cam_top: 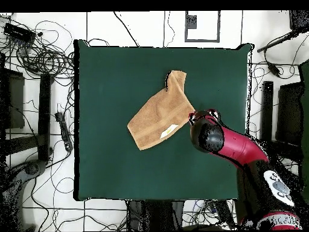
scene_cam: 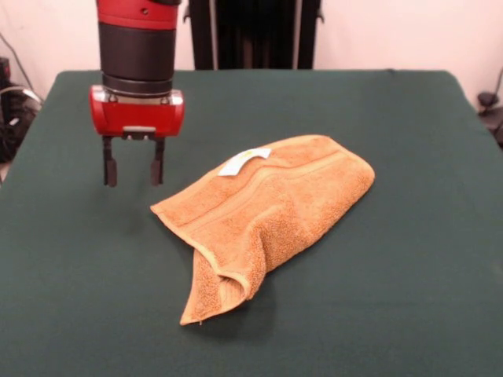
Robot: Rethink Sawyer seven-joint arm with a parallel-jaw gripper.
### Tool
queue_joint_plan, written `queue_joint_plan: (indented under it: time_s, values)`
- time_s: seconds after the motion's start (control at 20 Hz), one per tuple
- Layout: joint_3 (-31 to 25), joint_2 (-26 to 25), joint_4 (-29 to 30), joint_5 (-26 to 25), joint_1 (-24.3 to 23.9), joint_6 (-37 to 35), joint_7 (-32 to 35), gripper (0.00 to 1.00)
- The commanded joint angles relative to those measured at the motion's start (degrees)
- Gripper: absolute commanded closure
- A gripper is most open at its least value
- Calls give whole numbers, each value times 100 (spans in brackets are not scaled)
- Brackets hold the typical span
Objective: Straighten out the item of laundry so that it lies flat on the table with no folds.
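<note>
Gripper released: two black fingers spread apart, nothing between them, hanging above the table with its shadow on the cloth below. It sits beside the towel, apart from it, on the side of the towel's nearest corner in the front view.

Towel is near mid-table, lying on a diagonal. Not flat: folded over on itself, with a doubled flap running to a narrow point toward the camera in the front view. Woven band runs along the upper layer. White tag lies on top near the far edge. In the overhead view the towel reads as an elongated patch, wide at the tag end, narrowing toward the top of the frame, with the red arm coming in from bottom right and its head just beside the towel's edge. Gripper itself is hidden under the arm there.

Table: dark green felt-like cover, rounded corners, smooth, nothing on it but the towel. Much larger than the towel.

Room: pale wall behind, black upright frame at the far side. Overhead shows a white tiled floor with lots of loose black cables, mostly left of the table, and dark stands on both sides.
</note>
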State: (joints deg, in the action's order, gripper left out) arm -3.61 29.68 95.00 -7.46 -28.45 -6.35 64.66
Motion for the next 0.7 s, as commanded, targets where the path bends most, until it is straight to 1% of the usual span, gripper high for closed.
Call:
queue_joint_plan:
  time_s: [0.05,0.45,0.7]
  values:
    - [-310,-324,691,-53,344,405,1407,0]
    - [-483,-439,678,-62,134,492,1271,0]
    - [-491,-498,657,-83,127,543,1256,0]
